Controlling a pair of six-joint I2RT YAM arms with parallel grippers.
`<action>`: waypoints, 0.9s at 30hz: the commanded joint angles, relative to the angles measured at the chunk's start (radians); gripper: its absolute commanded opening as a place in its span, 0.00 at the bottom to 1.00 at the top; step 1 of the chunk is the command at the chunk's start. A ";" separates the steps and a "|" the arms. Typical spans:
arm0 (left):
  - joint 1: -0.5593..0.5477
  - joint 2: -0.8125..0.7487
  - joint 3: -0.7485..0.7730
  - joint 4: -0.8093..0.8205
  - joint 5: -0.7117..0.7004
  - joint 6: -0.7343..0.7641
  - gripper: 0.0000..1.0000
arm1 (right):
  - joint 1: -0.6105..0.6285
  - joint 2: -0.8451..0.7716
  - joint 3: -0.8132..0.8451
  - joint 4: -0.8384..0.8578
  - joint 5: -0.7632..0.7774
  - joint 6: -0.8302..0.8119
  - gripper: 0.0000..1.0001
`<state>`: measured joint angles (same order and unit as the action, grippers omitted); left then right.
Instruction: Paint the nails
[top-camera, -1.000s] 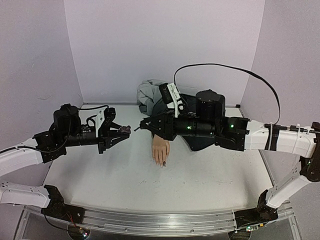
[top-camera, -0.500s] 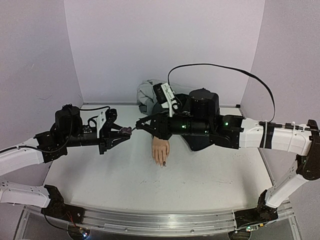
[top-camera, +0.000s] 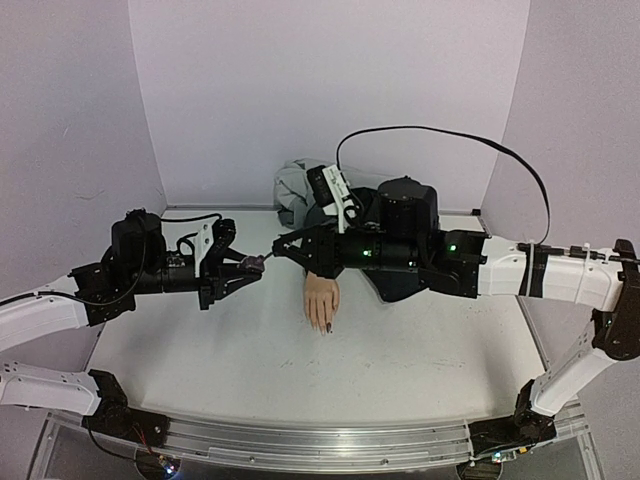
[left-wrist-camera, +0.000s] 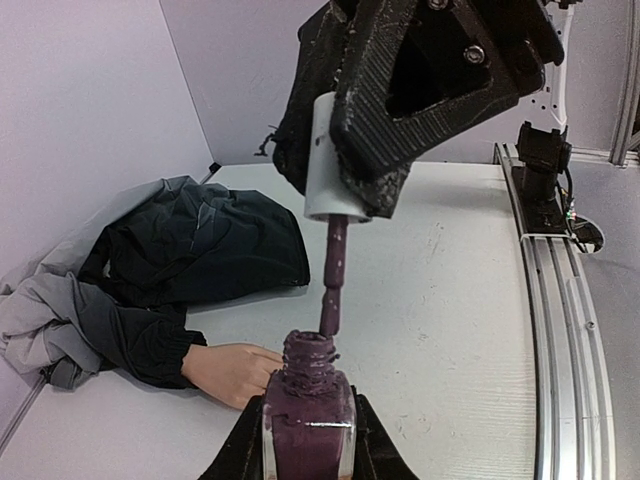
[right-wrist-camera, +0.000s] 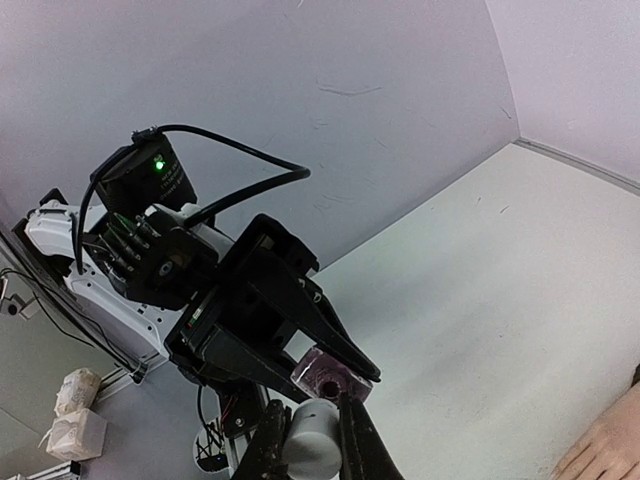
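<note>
The polish bottle (left-wrist-camera: 308, 420) is glossy glass, dark plum inside, its threaded neck crusted with dull, lumpy polish. Directly above it the cap (left-wrist-camera: 322, 160) is smooth white plastic, and the brush stem (left-wrist-camera: 334, 270) under it is coated purple with a slight shine. The fingers (left-wrist-camera: 420, 100) of my right gripper (left-wrist-camera: 338, 192) around that cap are grainy, matt black plastic. Beyond the bottle lie the mannequin hand (left-wrist-camera: 232, 370), smooth matt peach, and a jacket (left-wrist-camera: 190, 245) of crumpled dark and grey cloth. Right of the bottle the table (left-wrist-camera: 450, 300) is matt white, faintly scuffed, edged by a dull metal rail (left-wrist-camera: 560, 320).
</note>
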<state>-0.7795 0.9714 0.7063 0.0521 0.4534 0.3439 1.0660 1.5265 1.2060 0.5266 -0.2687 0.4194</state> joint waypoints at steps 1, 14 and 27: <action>-0.006 -0.001 0.009 0.047 0.019 0.009 0.00 | 0.005 -0.010 0.031 0.077 0.017 -0.012 0.00; -0.007 -0.003 0.010 0.046 0.025 0.006 0.00 | 0.005 0.019 0.041 0.082 -0.009 -0.010 0.00; -0.010 -0.006 0.010 0.048 0.030 0.004 0.00 | 0.005 0.060 0.061 0.097 -0.039 -0.001 0.00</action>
<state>-0.7849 0.9714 0.7063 0.0517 0.4675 0.3435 1.0660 1.5715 1.2144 0.5560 -0.2810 0.4164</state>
